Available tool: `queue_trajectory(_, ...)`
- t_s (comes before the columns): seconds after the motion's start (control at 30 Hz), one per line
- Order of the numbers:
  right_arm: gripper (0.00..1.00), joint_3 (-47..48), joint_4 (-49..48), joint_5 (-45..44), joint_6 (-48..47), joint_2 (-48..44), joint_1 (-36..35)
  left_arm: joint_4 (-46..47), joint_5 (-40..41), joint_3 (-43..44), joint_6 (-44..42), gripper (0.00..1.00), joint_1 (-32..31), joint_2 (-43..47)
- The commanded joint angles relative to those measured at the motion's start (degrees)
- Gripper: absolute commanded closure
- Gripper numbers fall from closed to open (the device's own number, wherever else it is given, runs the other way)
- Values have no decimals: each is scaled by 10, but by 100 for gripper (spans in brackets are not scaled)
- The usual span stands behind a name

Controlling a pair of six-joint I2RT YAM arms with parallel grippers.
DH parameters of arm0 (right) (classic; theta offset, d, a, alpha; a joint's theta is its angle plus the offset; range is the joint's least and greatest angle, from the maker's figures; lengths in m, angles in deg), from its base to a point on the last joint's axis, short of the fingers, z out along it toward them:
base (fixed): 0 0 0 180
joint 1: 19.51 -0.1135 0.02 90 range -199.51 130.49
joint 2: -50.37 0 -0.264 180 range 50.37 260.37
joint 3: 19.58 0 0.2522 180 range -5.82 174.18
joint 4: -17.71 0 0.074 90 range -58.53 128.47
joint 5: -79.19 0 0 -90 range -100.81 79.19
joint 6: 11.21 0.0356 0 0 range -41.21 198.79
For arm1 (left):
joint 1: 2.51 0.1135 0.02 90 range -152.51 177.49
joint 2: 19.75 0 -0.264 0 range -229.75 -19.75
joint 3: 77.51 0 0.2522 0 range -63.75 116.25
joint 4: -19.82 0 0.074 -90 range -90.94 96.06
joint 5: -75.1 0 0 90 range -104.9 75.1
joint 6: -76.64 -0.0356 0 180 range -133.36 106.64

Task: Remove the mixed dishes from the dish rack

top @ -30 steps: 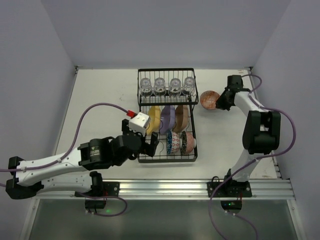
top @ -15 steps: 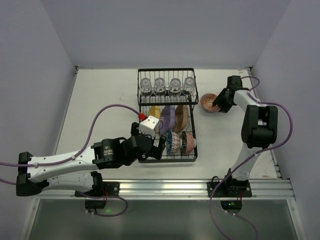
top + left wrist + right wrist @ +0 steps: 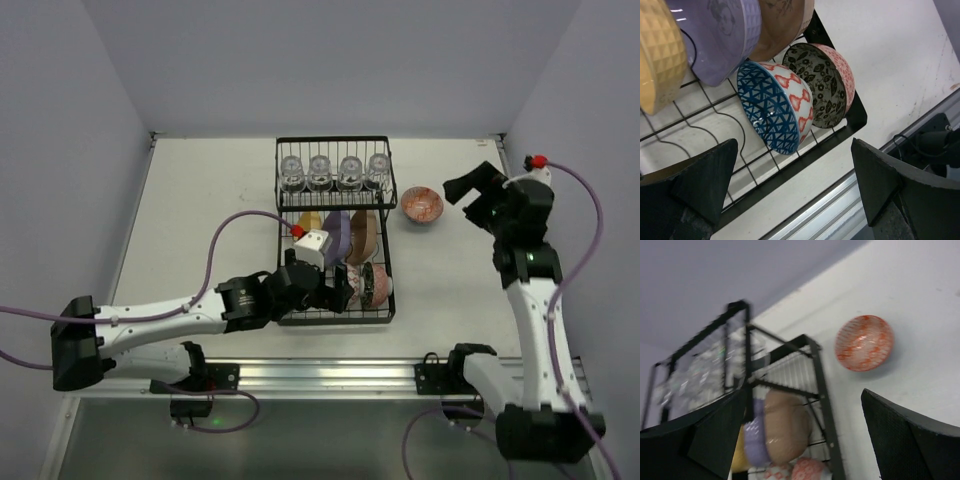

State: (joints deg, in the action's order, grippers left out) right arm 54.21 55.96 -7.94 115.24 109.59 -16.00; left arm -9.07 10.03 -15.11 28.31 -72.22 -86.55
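The left gripper (image 3: pixel 792 146) is spread wide and holds nothing. It hangs over the near end of the dish rack (image 3: pixel 856 116), with its two fingers (image 3: pixel 700 180) standing to either side of the bowls there. Straight ahead, in line with the gap between the fingers and not touching them, the blue bowl (image 3: pixel 774 114) stands on edge in the wire dividers, its patterned inside turned toward the wrist. Close behind it leans the leaf-patterned bowl (image 3: pixel 824 86), dark inside and pink outside. Farther out from the fingers three bowls stand on edge in a row: the yellow bowl (image 3: pixel 660 55), the purple bowl (image 3: pixel 720 35) and the tan bowl (image 3: pixel 782 22). Beyond them, on the raised shelf, the four glass cups (image 3: pixel 334 172) stand side by side.

The right gripper (image 3: pixel 472 196) is also wide open and empty, held above the table (image 3: pixel 200 190). The red bowl (image 3: pixel 863 342) sits upright on the table ahead of it, apart from both fingers and just beside the rack.
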Motion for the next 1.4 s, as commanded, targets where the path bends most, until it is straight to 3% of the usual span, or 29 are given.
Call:
queue_trajectory(0.0,1,-89,-50,204,2,-146,2,160,-129,-52,32,0,48,-25)
queue_trajectory(0.03,1,-122,-78,246,2,-181,2,188,-176,-64,34,0,66,-29)
queue_trajectory(0.1,1,-141,-80,323,14,-260,2,232,-192,-86,47,0,78,-41)
queue_trajectory(0.2,3,-149,-25,355,10,-324,2,269,-211,-100,55,2,91,-56)
queue_trajectory(0.4,5,-142,56,411,-6,-386,2,338,-259,-125,69,20,112,-96)
queue_trajectory(0.47,5,-135,67,417,-8,-390,2,360,-267,-131,75,32,114,-107)
queue_trajectory(0.77,6,-120,63,446,4,-397,2,443,-307,-166,86,62,144,-127)
queue_trajectory(1.0,6,-131,45,466,20,-394,2,497,-341,-183,85,71,156,-145)
queue_trajectory(1.1,6,-129,48,465,18,-393,2,521,-363,-191,90,82,161,-155)
queue_trajectory(1.17,6,-121,53,462,11,-389,2,531,-370,-195,97,100,164,-159)
queue_trajectory(1.37,6,-104,58,463,6,-383,2,567,-392,-210,112,100,167,-151)
